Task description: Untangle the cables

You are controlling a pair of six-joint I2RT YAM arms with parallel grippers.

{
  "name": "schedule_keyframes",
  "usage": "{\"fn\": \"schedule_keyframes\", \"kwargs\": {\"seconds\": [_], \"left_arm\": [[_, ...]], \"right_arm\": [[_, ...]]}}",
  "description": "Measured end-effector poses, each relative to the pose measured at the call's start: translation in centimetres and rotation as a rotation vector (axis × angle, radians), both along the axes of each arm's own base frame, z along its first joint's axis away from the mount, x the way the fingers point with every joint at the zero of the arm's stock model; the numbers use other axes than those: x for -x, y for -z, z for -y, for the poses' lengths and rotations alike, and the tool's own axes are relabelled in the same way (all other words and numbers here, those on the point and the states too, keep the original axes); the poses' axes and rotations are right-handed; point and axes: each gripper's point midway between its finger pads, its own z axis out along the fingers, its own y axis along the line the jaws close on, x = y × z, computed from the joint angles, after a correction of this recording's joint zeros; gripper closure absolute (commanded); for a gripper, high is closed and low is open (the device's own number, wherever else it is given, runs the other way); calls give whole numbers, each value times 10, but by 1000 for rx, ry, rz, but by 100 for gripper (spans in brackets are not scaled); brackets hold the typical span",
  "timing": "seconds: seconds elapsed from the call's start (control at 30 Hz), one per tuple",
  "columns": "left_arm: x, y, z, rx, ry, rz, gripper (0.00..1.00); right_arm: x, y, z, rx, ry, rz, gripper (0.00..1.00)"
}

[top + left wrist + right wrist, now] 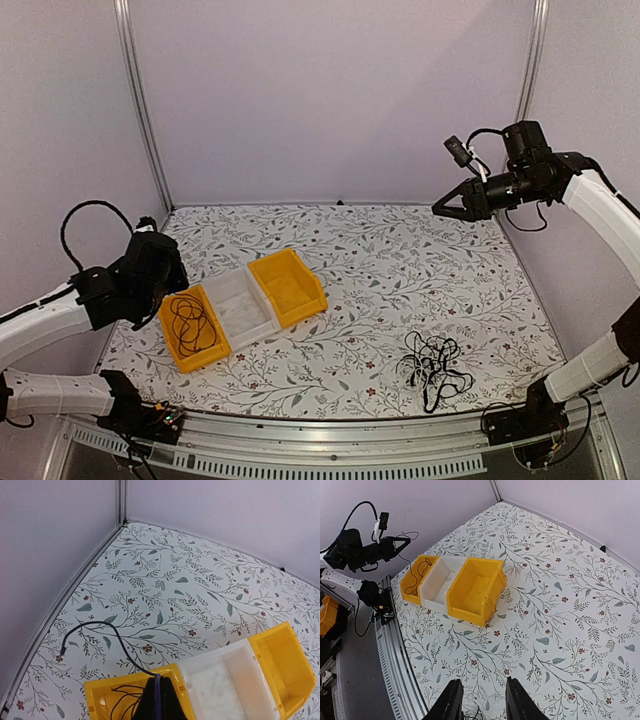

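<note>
Left claw [159, 700] is pinched together on a black cable [95, 622], right above the yellow bin [207, 360]. Its own wrist camera gives the close detail. The cable runs out from the tips, arcs away to the claw's left and ends in a small plug. From here I can't tell whether that end touches the desk [380, 260].

More of the cable lies looped in the bin directly under the claw, and the top view shows that coil best, spread over the bin floor. The right wrist camera, looking across the desk, adds what the other two miss: a thin strand hanging from the left claw's tips down into the bin.

On the side of that bin away from the left claw sit a white bin [240, 308] and then a second yellow bin [290, 287], the three touching in a row.

Right claw [482, 702] has its fingers apart with nothing between them, raised high over the far right of the desk. Only the top view properly shows the tangle [435, 365]. It is a heap of black cords with something pale among them, lying on the desk well below the right claw, nearer the arm bases and well apart from the bins.
</note>
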Motion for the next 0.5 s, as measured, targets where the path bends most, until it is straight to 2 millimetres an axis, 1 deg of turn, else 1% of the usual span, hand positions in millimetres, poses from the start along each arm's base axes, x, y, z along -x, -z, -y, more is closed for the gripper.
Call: {"fn": "schedule_keyframes", "kwargs": {"seconds": [0.13,0.27,0.33,0.5], "left_arm": [[5,29,-8,-5,-28,-53,100],[7,55,-5,-2,-40,-123,100],[8,65,-3,7,-39,-155,100],[14,80,6,80,-21,-208,100]], "right_arm": [[0,0,0,1,-1,4,66],[0,0,0,3,-1,6,66],[0,0,1,4,-1,7,66],[2,4,1,10,-4,1,66]]}}
